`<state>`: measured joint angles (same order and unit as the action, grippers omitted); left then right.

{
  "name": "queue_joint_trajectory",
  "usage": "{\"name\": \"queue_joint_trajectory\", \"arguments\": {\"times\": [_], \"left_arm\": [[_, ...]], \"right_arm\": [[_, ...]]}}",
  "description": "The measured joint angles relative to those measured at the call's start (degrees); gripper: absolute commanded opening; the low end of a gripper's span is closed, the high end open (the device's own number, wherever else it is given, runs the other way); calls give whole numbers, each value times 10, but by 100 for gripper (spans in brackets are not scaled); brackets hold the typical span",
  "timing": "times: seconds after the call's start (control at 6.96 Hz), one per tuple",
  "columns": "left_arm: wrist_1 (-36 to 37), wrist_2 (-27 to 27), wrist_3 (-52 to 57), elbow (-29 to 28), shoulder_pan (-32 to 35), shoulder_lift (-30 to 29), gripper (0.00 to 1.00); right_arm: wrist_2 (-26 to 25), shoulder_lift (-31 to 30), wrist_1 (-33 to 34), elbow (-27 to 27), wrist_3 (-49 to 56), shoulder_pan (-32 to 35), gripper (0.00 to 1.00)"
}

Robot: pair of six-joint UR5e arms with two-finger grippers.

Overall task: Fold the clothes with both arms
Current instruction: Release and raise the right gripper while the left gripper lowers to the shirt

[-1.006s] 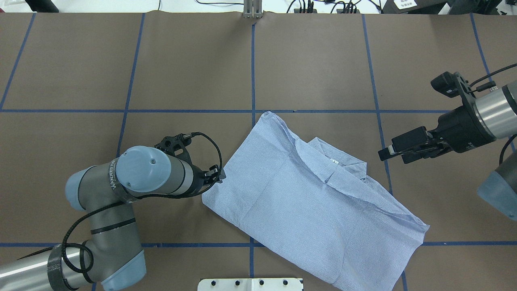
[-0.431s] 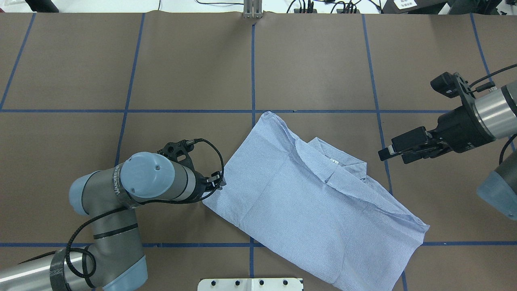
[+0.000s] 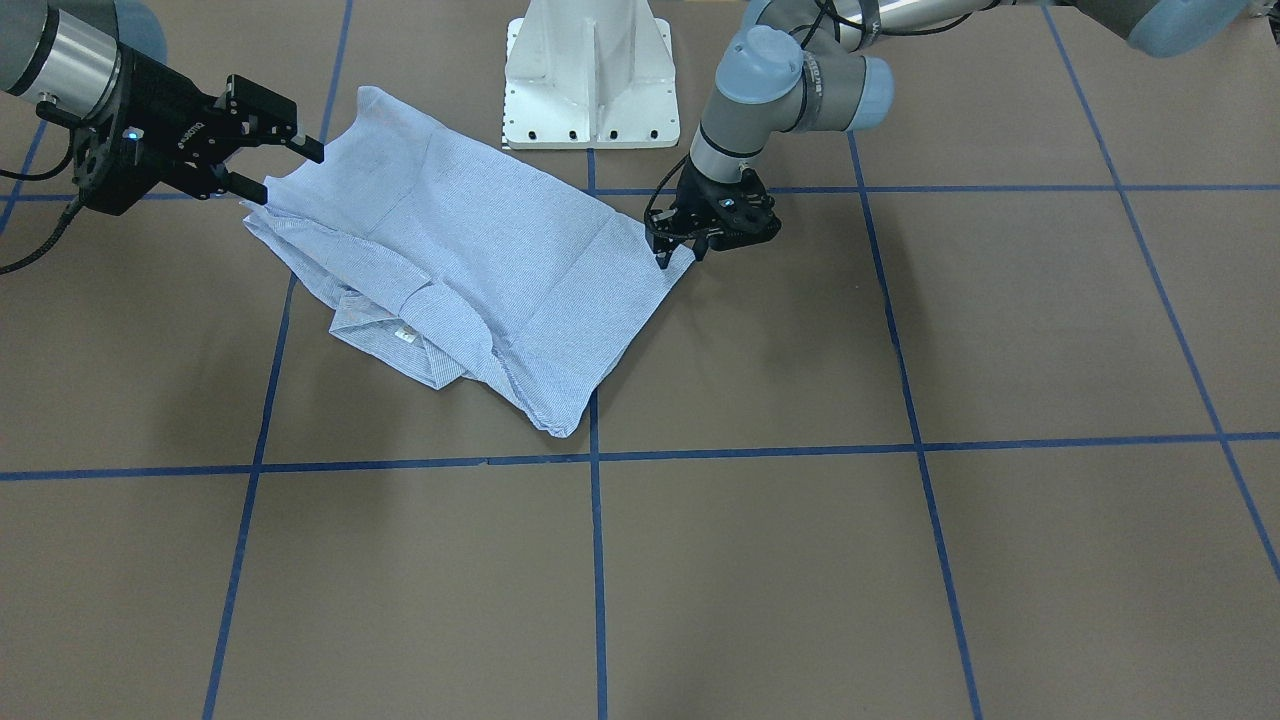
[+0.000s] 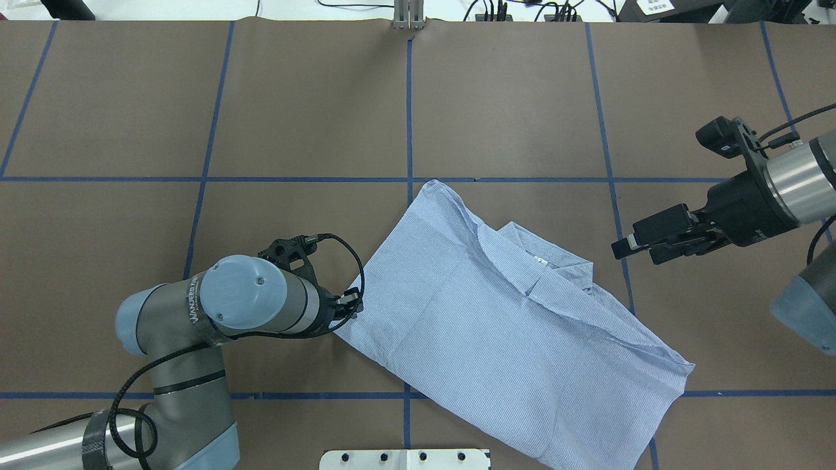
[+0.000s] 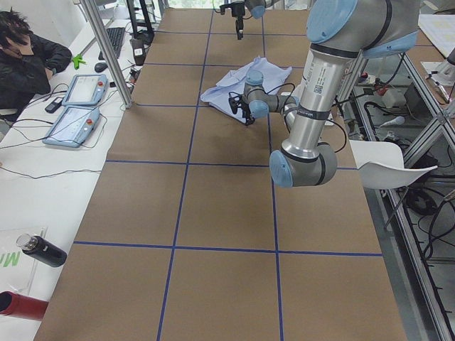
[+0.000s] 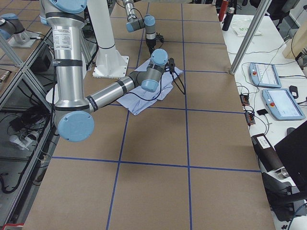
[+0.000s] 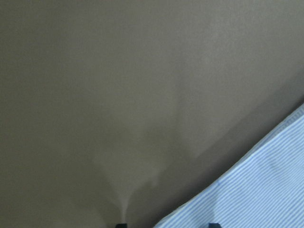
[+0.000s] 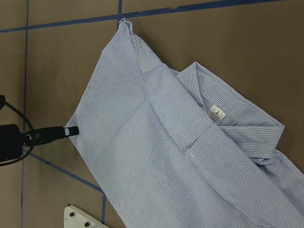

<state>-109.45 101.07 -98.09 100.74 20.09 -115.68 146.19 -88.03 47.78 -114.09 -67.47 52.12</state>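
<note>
So the shirt (image 4: pixel 496 326) is lying diagonally on the brown surface (image 4: pixel 294 117), roughly mid-table on the robot's side. It's partly folded already imo, w/ the collar (image 4: pixel 548 261) poking out toward the right arm. The left tool (image 3: pixel 680 256) is pointing down right at the shirt's corner nearest the left arm. Its fingers are spread apart, not gripping anything, and in the wrist cam the striped edge is sitting between the two tips. The right tool (image 3: pixel 292 177) is hanging off to the collar side, also spread wide and holding nothing, near the fabric but not touching it afaict. So I'm guessing we're looking at the grab setup for the next fold. Next move prob means the left tool pinching down on that corner w/o just shoving the cloth along. The right one needs to be dropping to an edge on its side so both are lifting together.
</note>
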Motion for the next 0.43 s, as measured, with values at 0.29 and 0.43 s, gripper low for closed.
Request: {"name": "queue_joint_trajectory", "arguments": {"times": [0.29, 0.43], "left_arm": [[5, 0, 0, 4, -4, 1, 38], [16, 0, 0, 11, -5, 1, 36]], "right_arm": [[0, 0, 0, 4, 0, 0, 100], [0, 0, 0, 5, 0, 0, 100]]}}
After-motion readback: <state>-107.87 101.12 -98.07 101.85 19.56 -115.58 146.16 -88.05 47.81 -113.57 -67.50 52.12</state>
